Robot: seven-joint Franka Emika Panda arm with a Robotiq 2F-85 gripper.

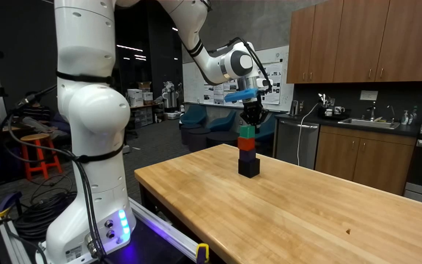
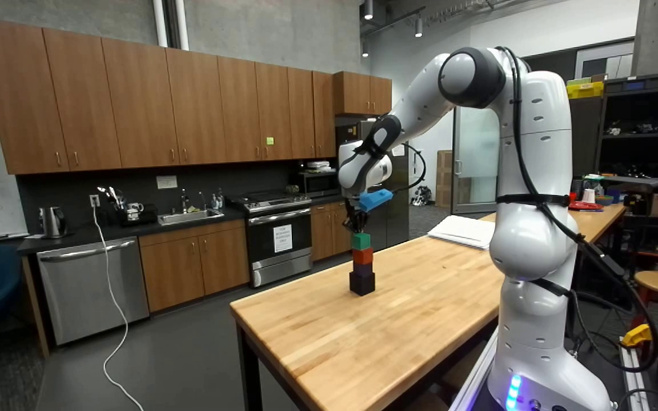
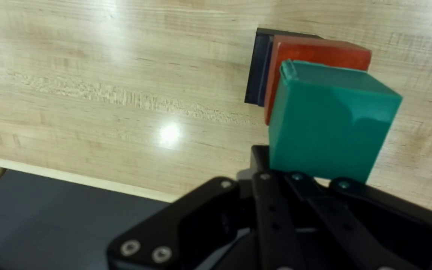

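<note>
A four-tier stack stands on the wooden table: a green block (image 1: 247,131) on top, then a red block (image 1: 246,143), a dark purple block (image 1: 247,154) and a larger black block (image 1: 249,168). The stack also shows in an exterior view, with its green block (image 2: 361,241) just below the gripper (image 2: 356,227). In the wrist view, the green block (image 3: 332,131) sits slightly askew over the red block (image 3: 321,52). My gripper (image 3: 261,157) looks shut, its fingertips beside the green block and partly hidden behind it. Whether they touch it I cannot tell.
The wooden table (image 2: 306,342) has a stack of white paper (image 2: 463,231) near the robot base. A small brown bit (image 1: 348,231) lies on it. A counter with sink (image 1: 368,123) and a stove (image 2: 280,228) stand beyond. Blue chairs (image 1: 196,113) stand behind.
</note>
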